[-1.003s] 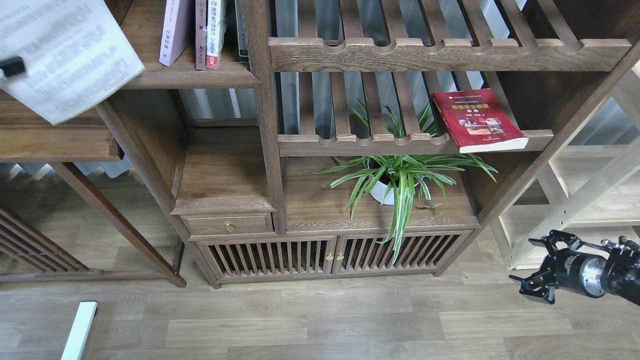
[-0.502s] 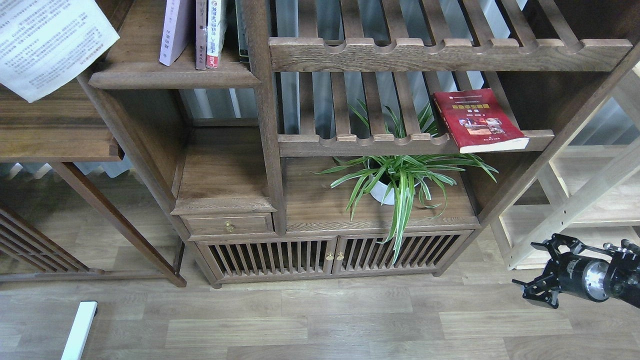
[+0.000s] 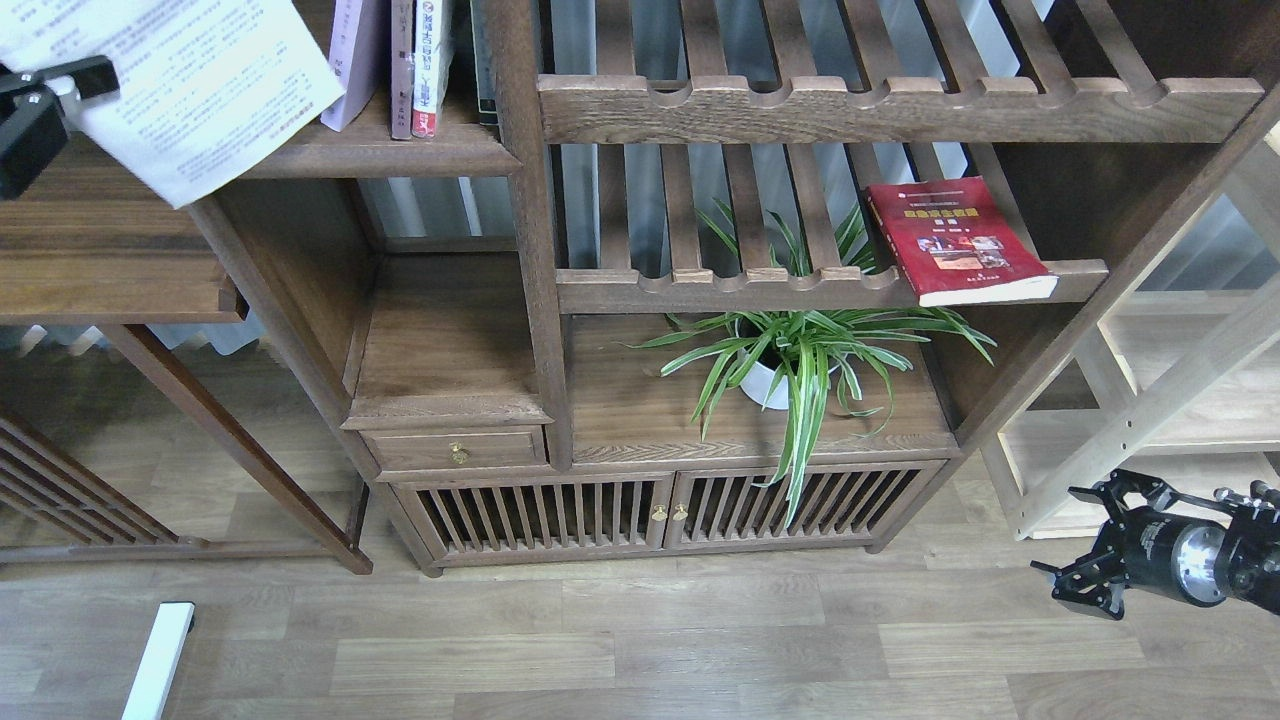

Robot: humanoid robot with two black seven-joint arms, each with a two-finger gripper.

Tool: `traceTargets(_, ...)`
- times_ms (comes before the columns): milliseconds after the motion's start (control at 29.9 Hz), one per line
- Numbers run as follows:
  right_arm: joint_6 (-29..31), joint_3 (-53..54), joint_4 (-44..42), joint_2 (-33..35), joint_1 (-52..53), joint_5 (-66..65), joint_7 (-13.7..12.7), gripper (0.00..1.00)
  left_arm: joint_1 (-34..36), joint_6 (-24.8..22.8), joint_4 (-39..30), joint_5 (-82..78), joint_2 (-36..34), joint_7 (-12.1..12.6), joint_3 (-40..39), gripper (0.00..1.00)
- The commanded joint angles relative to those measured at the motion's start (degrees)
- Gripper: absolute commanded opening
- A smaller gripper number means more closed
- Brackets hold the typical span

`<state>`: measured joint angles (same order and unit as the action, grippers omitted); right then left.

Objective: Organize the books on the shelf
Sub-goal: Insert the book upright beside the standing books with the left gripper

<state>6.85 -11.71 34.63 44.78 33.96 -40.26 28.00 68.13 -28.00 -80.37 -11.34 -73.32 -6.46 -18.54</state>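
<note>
Floor planks lie nearest, and above them at the near right hangs the right tool (image 3: 1090, 545), its fingers spread wide with nothing between them. Farther, the red book (image 3: 955, 240) lies flat on the slatted rack (image 3: 740, 288), above the potted plant (image 3: 800, 350). At the far left, the left tool (image 3: 40, 100) clamps a white printed book (image 3: 190, 85) over the dark shelf (image 3: 400, 155), beside the upright books (image 3: 395, 65).

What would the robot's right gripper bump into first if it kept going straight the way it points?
Judging roughly, the right gripper points left and slightly down over the wooden floor. Nothing stands in that line; it would probably meet the floor first, though depth is unclear.
</note>
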Motion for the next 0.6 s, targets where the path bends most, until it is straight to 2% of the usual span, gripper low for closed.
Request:
traceTargets(0, 0.01, 0.02, 0.00, 0.14, -0.04, 0.09, 0.00, 1.00, 0.77, 0.00, 0.83, 0.26, 0.19, 0.48, 0.26, 0.00)
traceTargets(334, 0.01, 0.11, 0.08, -0.04, 0.05, 0.09, 0.00, 1.00, 1.03, 0.00, 1.26, 0.79, 2.12, 2.94, 0.26, 0.00)
traceTargets(569, -0.08, 0.11, 0.52, 0.49, -0.12, 0.09, 0.00, 1.00, 2.79, 0.00, 5.30, 1.84, 5.55, 5.48, 0.34, 0.00)
